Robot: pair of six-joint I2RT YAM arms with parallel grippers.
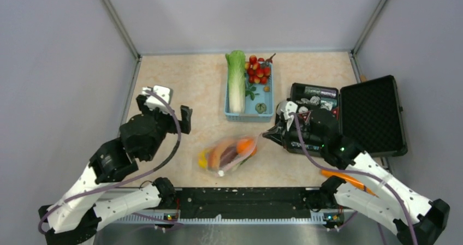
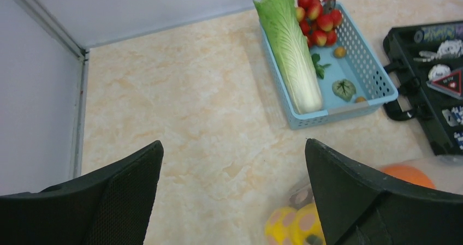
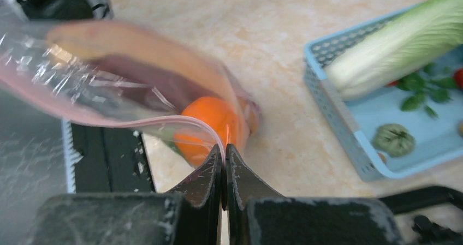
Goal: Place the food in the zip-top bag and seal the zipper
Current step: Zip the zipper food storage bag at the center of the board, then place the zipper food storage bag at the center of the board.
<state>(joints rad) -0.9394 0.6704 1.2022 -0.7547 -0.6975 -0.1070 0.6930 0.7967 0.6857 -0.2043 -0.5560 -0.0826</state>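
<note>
The clear zip-top bag lies near the table's front middle with yellow fruits, an orange, a long orange piece and dark purple grapes inside. My right gripper is shut on the bag's pinkish zipper at its right end, with the bag's mouth edge lifted. My left gripper is open and empty, above the table left of the bag. The green cabbage and cherry tomatoes lie in the blue basket.
An open black hard case with packets and cans stands at the right, just behind my right gripper. The blue basket also holds small green leaves. The arm bases and a black rail line the near edge.
</note>
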